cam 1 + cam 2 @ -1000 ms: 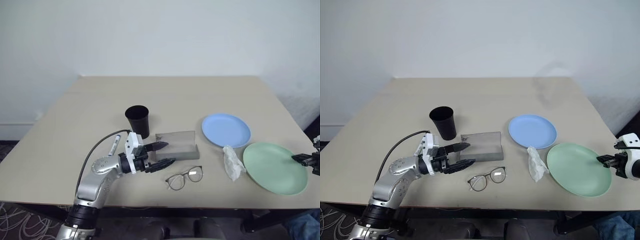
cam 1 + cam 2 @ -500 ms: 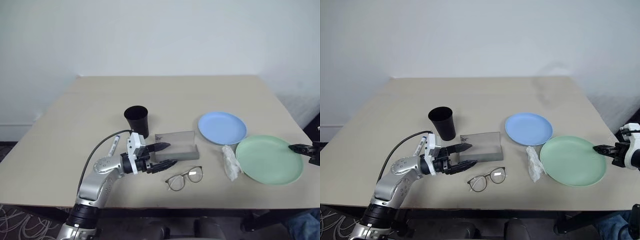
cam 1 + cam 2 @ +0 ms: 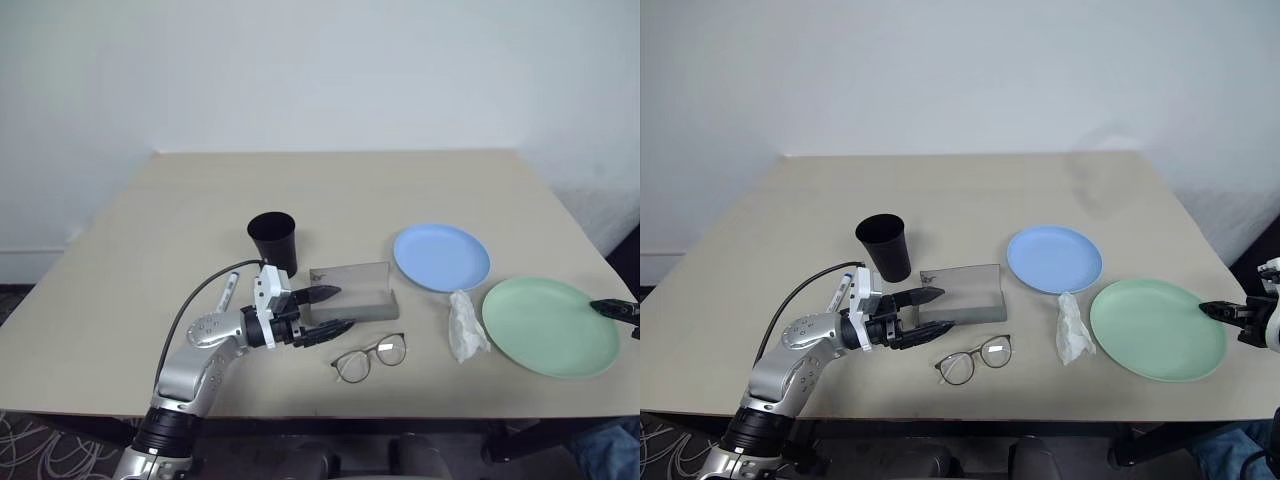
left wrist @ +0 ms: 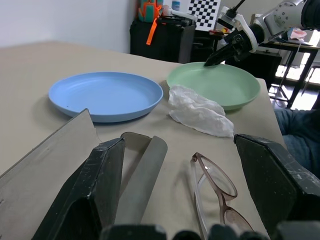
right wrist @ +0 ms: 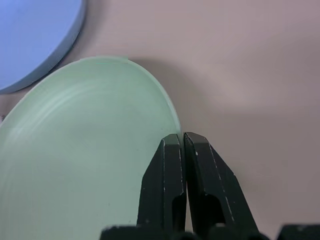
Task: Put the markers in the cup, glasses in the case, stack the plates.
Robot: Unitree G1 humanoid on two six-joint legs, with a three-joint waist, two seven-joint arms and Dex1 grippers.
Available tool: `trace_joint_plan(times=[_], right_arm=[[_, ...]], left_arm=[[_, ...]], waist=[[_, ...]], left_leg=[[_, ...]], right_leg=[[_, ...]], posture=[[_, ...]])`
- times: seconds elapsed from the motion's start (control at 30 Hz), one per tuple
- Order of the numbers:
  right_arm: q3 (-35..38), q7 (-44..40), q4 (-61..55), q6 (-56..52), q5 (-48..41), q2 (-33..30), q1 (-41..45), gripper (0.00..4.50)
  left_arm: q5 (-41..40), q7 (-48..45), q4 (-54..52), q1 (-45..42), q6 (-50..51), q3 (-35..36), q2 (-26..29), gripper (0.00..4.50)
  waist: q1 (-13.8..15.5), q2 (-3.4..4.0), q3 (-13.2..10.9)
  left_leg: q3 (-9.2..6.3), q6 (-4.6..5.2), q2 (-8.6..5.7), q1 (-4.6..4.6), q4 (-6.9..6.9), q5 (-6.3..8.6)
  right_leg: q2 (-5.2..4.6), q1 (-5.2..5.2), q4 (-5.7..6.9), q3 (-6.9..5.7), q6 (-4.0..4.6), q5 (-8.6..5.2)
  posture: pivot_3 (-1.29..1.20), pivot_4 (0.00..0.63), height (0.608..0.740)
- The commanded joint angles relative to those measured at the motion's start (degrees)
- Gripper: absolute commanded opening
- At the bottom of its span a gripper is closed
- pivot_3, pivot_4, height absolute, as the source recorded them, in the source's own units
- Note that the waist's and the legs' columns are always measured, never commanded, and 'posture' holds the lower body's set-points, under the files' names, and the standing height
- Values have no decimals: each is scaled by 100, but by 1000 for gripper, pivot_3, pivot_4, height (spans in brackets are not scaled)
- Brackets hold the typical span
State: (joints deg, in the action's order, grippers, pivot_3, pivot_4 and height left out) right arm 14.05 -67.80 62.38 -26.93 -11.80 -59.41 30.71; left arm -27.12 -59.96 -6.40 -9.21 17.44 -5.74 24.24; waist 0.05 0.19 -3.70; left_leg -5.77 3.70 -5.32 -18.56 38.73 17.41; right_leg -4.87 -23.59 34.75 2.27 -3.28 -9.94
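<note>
The mint green plate point(image 3: 1158, 329) had slid back toward the table's right edge after being nudged closer to the light blue plate point(image 3: 1054, 259) a moment before, and the two lay near each other without overlapping. The right gripper point(image 3: 1215, 309) was clenched tight, its tips at the green plate's far rim; whether it pinched the rim or merely touched it I could not make out. The left gripper point(image 3: 327, 309) had not budged, its jaws spread wide and pointing sideways at the grey case point(image 3: 354, 292), which stood open. The glasses point(image 3: 369, 356) lay on the table point(image 3: 330, 190) just in front of the case. The black cup point(image 3: 273, 241) stood upright behind the left wrist, one marker point(image 3: 229, 290) lying flat beside it. A crumpled tissue point(image 3: 465, 327) sat between the plates.
</note>
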Motion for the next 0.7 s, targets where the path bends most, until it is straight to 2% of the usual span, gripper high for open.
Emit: trace_joint_plan(times=[0.03, 0.27, 0.4, 0.5, 0.7], right_arm=[[244, -92, -61, 61, -191, -207, 216, 30], [524, -267, 46, 115, -393, -183, 476, 30], [416, -307, -292, -120, -430, 1, 718, 30], [271, -32, -602, -246, -379, 275, 988, 30], [18, 1090, -507, -703, -169, 1020, 2222, 30]], left_arm=[[-32, -54, -97, -104, -36, 3, 42, 3685], [-25, -84, -59, -187, -32, 5, 39, 3685], [-17, -86, -44, -212, -44, -6, 26, 3685], [-17, -88, -27, -241, -42, -10, 20, 3685], [52, -100, 129, -407, -126, -24, 11, 3685]], waist=[[-5, 0, 0], [-5, 0, 0], [-6, 2, -1], [-18, 2, -1], [-29, 12, 1]], left_leg=[[5, 1, 0, 0, 0, 0], [24, 11, 0, 5, 12, 3], [26, 13, 1, 4, 12, 5], [29, 15, 4, 4, 12, 6], [38, 12, 10, 0, 17, 6]], right_leg=[[0, 0, -1, 3, -2, 1], [0, 0, -2, 14, -10, 6], [-1, -1, -1, 16, -10, 6], [0, -4, -1, 17, -11, 7], [0, -18, 4, 17, -12, 15]], posture=[[0, 0, 740], [0, 0, 740], [0, 0, 740], [0, 0, 740], [0, 0, 740]])
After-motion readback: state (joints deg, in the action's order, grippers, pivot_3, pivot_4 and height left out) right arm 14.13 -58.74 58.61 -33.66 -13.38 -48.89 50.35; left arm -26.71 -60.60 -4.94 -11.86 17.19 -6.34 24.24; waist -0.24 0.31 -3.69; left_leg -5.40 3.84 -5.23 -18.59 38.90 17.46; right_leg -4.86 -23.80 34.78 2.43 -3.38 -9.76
